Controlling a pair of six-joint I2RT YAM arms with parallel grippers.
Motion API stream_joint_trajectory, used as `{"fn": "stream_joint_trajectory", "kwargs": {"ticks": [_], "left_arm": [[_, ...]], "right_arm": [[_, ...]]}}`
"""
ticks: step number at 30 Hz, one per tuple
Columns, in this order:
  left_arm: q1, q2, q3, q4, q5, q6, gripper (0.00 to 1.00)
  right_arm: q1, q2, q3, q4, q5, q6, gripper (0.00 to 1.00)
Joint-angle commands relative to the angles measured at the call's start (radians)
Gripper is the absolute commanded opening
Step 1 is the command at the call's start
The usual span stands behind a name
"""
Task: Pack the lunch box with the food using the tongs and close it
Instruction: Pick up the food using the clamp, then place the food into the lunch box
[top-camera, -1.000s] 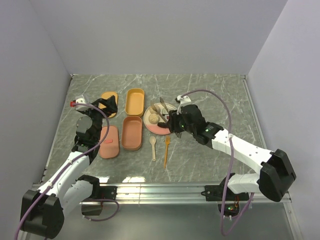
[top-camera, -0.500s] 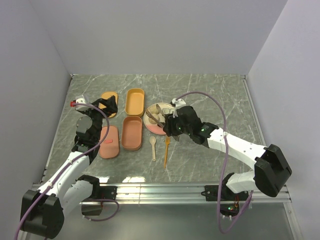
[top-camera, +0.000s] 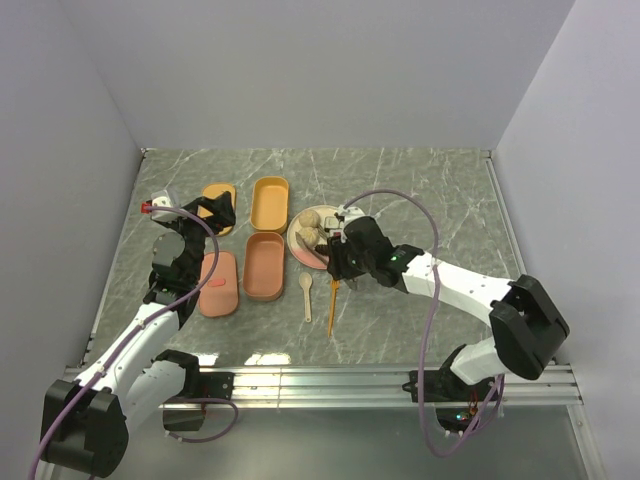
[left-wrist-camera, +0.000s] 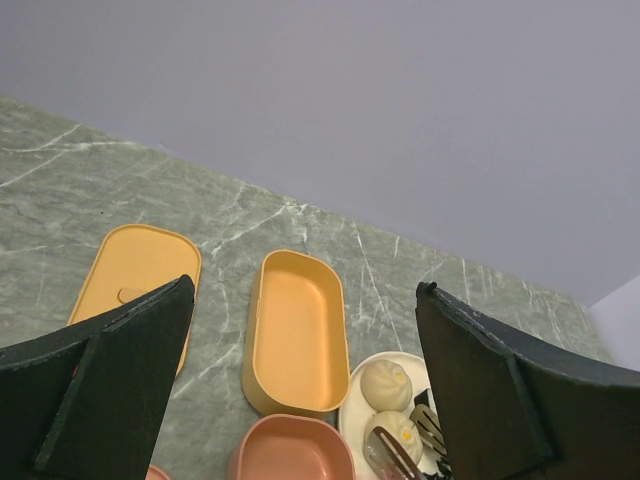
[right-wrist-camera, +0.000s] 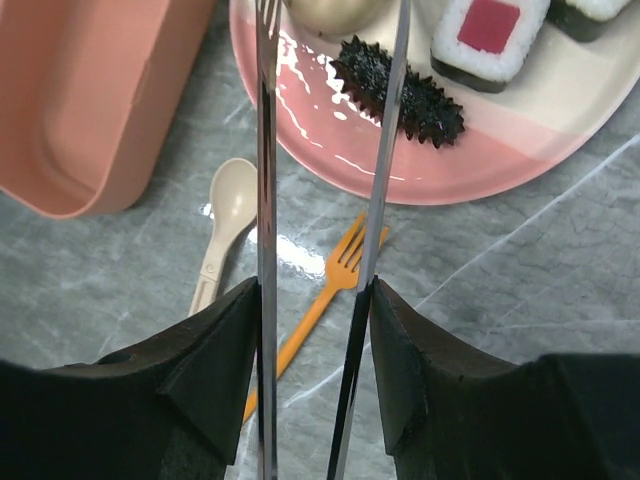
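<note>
Two slender arms of the tongs (right-wrist-camera: 264, 150) are clamped between the fingers of the right gripper (right-wrist-camera: 312, 300). They reach over the plate (right-wrist-camera: 520, 150), with a beige ball (right-wrist-camera: 325, 12) showing between them. We find the left gripper (left-wrist-camera: 305, 290) spread wide, holding nothing, near the orange lid (left-wrist-camera: 135, 275).

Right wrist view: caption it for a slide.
Right pincer holds the tongs over the plate, one arm crossing the dark piece; fork and spoon lie nearby.

Thin polished metal tongs (right-wrist-camera: 266, 150) pass between the right pincer's (right-wrist-camera: 312, 300) matt black plastic fingers (right-wrist-camera: 200, 380); just ahead, a glossy pink plate (right-wrist-camera: 330, 130); beneath, the smooth marbled bench (right-wrist-camera: 520, 290).
</note>
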Motion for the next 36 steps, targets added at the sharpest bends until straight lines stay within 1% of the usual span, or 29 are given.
{"fn": "stream_joint_trajectory", "kwargs": {"ticks": [1,4,5,6,8,9,11,20,24,27,30,34,36], "left_arm": [[-0.001,-0.019,0.008,0.017,0.016,-0.004,0.99],[-0.001,-0.022,0.008,0.017,0.014,-0.002,0.99],[-0.001,-0.024,0.006,0.017,0.014,-0.004,1.00],[-0.001,-0.024,0.006,0.019,0.014,-0.002,0.99],[-0.001,-0.025,0.005,0.019,0.013,-0.005,0.99],[-0.001,-0.025,0.005,0.019,0.014,-0.004,0.99],[-0.001,-0.022,0.006,0.019,0.017,-0.005,0.99],[-0.001,-0.031,0.001,0.019,0.016,-0.007,1.00],[-0.001,-0.030,0.001,0.019,0.017,-0.007,0.99],[-0.001,-0.027,0.003,0.016,0.016,-0.007,0.99],[0.000,-0.025,0.003,0.016,0.013,-0.007,0.99],[0.000,-0.025,0.003,0.016,0.014,-0.008,1.00],[0.000,-0.028,0.001,0.019,0.013,-0.007,0.99]], "right_arm": [[0.007,0.022,0.042,-0.006,0.033,0.004,0.54],[0.007,0.027,0.049,-0.019,0.036,0.006,0.47],[0.005,0.022,0.049,-0.019,0.036,0.004,0.39],[0.006,0.019,0.048,-0.014,0.035,0.006,0.35],[0.007,-0.001,0.045,-0.016,0.035,0.004,0.29],[0.008,-0.009,0.045,-0.019,0.036,0.004,0.24],[0.008,-0.030,0.049,-0.023,0.036,0.003,0.20],[0.031,-0.087,0.120,-0.057,0.026,-0.023,0.19],[0.033,-0.076,0.170,-0.050,0.015,-0.046,0.19],[0.030,-0.017,0.233,-0.039,0.000,-0.072,0.19],[0.028,0.107,0.328,-0.045,-0.002,-0.101,0.19],[0.007,0.221,0.452,-0.025,-0.016,-0.129,0.19],[-0.012,0.281,0.489,-0.025,-0.016,-0.132,0.19]]}}
